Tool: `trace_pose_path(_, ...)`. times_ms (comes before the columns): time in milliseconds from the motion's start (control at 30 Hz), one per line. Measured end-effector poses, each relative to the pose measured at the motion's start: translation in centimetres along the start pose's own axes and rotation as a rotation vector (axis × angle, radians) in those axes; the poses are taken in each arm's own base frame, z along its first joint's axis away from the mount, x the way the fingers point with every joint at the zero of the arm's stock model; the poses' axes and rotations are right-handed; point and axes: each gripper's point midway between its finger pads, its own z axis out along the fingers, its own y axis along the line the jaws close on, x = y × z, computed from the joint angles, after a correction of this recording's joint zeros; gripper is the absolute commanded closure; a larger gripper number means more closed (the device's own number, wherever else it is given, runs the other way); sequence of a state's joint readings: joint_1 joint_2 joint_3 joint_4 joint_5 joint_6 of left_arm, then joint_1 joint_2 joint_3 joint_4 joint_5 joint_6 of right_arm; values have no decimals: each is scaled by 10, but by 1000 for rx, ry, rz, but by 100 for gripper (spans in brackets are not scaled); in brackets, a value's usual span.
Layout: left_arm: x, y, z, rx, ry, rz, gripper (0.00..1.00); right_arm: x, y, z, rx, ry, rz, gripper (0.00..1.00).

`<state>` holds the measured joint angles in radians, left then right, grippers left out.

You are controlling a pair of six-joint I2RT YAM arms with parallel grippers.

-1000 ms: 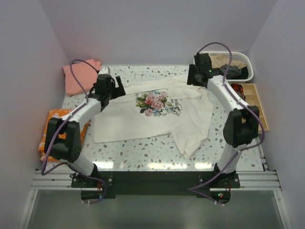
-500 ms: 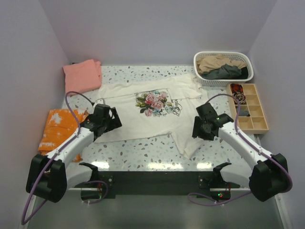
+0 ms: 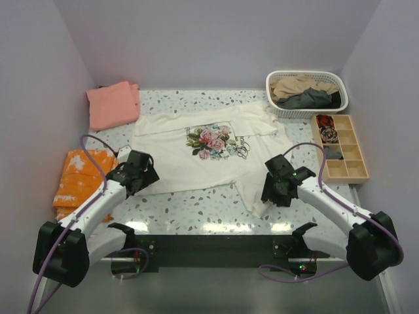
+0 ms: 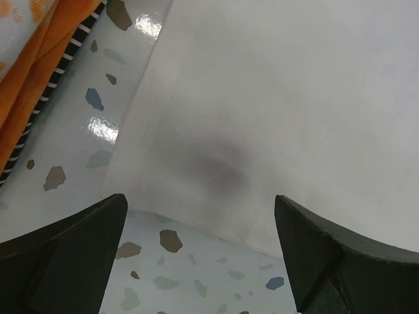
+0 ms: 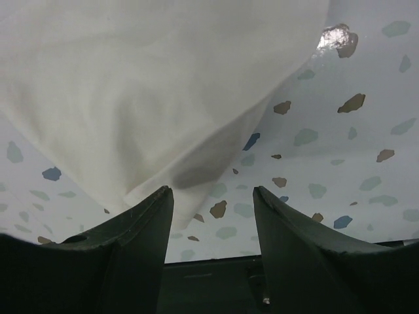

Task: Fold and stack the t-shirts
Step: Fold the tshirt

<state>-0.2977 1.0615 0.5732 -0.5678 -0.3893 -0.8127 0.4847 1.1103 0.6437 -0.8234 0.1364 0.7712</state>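
Note:
A cream t-shirt with a rose print [image 3: 196, 154] lies spread face up in the middle of the table. My left gripper [image 3: 141, 175] hovers open over its near left corner; in the left wrist view the hem [image 4: 196, 222] runs between the wide-spread fingers of the left gripper [image 4: 200, 199]. My right gripper [image 3: 276, 195] is open above the shirt's near right corner. In the right wrist view that corner [image 5: 154, 190] lies by the left finger of the right gripper [image 5: 213, 191]. A folded salmon-pink t-shirt [image 3: 114, 104] rests at the back left. Tan and dark grey t-shirts [image 3: 304, 93] fill a basket.
The white basket [image 3: 340, 98] stands at the back right, with a wooden divided tray [image 3: 357, 160] just in front of it. An orange tie-dye cloth [image 3: 82, 176] lies at the left edge, close to my left arm. The black front rail [image 5: 216, 281] is near the right gripper.
Both arms have swung from the shirt's far edge back to its near corners and come down low. The shirt lies as before.

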Motion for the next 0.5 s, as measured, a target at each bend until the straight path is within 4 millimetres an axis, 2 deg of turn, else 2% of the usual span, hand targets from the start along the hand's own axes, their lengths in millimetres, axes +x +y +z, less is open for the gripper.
trace_pose_path(300,15,19,9,-75,22,-33,0,-4,14,6,-44,2,-11,43)
trace_pose_path(500,27,41,24,-130,76,-107,0,1,22,14,-48,33,-44,43)
